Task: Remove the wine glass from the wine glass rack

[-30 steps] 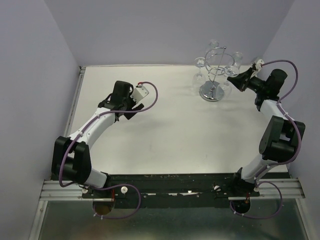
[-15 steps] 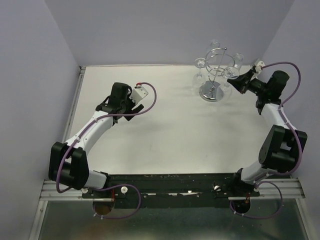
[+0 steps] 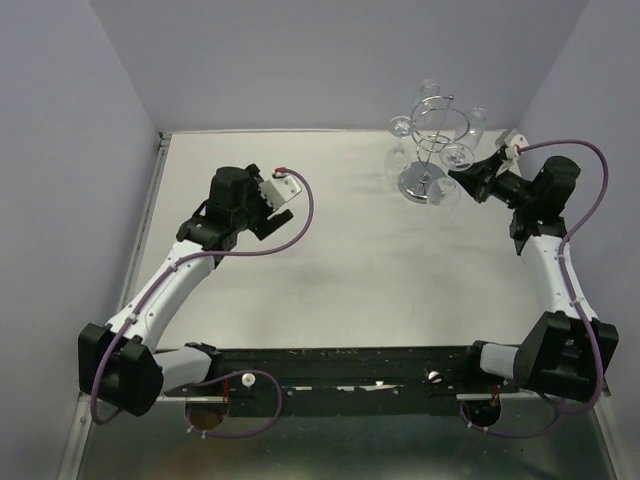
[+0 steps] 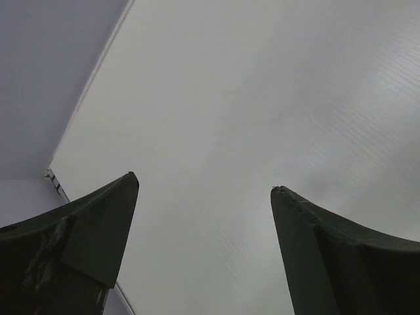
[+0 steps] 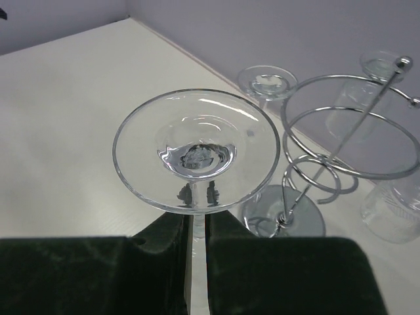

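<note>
My right gripper (image 5: 197, 223) is shut on the thin stem of a clear wine glass (image 5: 197, 147), just below its round foot. The glass hangs upside down, foot uppermost. In the top view the wine glass (image 3: 456, 156) sits at the right side of the wine glass rack (image 3: 421, 183), with my right gripper (image 3: 467, 180) beside it. In the right wrist view the chrome rack (image 5: 354, 125) stands to the right of the held glass, and the glass is outside its wire loops. My left gripper (image 4: 205, 190) is open over bare table, holding nothing.
Other glasses hang on the rack: one foot (image 5: 267, 80) at its left, one (image 5: 380, 64) behind, and a bowl (image 5: 392, 209) at its right. The lilac back wall (image 3: 330, 60) rises just behind the rack. The left gripper (image 3: 207, 222) hovers mid-left of the white table (image 3: 330, 260).
The right gripper has drawn the glass a little out from the rack toward the near side. The left arm has stretched and its wrist risen.
</note>
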`<state>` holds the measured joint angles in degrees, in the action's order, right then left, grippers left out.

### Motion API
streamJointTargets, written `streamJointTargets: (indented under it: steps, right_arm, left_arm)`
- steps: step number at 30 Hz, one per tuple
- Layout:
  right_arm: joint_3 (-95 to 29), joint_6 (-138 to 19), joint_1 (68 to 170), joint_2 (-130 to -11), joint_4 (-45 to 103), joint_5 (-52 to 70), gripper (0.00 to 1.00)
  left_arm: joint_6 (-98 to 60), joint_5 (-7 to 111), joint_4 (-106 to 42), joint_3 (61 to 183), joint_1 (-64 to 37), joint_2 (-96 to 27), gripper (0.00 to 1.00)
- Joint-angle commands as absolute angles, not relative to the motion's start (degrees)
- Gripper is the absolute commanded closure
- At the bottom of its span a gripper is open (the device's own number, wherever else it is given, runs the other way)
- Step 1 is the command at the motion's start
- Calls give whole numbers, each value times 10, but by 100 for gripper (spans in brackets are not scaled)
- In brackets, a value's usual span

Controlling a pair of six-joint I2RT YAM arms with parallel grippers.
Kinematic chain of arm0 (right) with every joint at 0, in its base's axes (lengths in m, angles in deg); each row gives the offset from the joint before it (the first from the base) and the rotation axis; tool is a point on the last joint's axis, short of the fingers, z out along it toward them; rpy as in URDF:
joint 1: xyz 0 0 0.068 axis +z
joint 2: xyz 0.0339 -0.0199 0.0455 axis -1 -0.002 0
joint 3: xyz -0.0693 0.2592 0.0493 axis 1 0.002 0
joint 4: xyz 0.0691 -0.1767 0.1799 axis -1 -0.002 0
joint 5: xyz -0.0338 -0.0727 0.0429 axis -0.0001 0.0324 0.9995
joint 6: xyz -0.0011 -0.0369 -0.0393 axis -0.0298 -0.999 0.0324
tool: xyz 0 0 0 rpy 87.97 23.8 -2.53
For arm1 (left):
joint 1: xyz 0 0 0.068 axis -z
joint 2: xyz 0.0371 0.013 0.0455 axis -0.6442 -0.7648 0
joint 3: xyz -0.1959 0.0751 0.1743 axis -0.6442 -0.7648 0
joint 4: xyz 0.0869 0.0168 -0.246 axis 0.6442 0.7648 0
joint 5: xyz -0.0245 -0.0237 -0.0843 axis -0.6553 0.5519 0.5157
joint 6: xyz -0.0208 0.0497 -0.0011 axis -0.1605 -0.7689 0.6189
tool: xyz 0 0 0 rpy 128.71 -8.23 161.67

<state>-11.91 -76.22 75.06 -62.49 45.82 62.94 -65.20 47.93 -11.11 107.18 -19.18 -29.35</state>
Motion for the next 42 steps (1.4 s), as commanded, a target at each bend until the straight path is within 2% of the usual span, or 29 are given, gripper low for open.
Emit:
streamJointTargets:
  steps: [1,3,7,11,17,22,27,32,39,42]
  right_arm:
    - [-107,-739,808,-579,437,576,99]
    - [-122,-726,845,-575,415,537,99]
    - [-221,-743,937,-616,241,453,99]
    - [-281,-703,982,-658,145,466,99]
    - [-253,-604,1010,-679,134,508,99]
    - [-230,-614,1059,-695,141,536,99]
    - [-239,-587,1100,-729,191,543,99]
    - [-253,-594,1119,-754,205,540,99]
    - [-247,-585,1125,-757,224,524,99]
    - [-245,-567,1125,-759,242,524,99]
  left_arm:
    - [-704,552,-139,1075,-177,-224,2]
    - [-728,562,-164,1066,-165,-203,2]
    - [-814,572,-170,1059,-121,-186,2]
    - [-827,565,-203,1059,-88,-184,5]
    - [-832,556,-257,1053,-48,-196,5]
    - [-772,617,-274,1077,-43,-228,6]
    - [-765,651,-265,1103,-43,-266,21]
    - [-779,685,-191,1164,-43,-314,35]
    - [-815,723,-161,1171,-46,-324,46]
    - [-836,734,-147,1173,-49,-331,46]
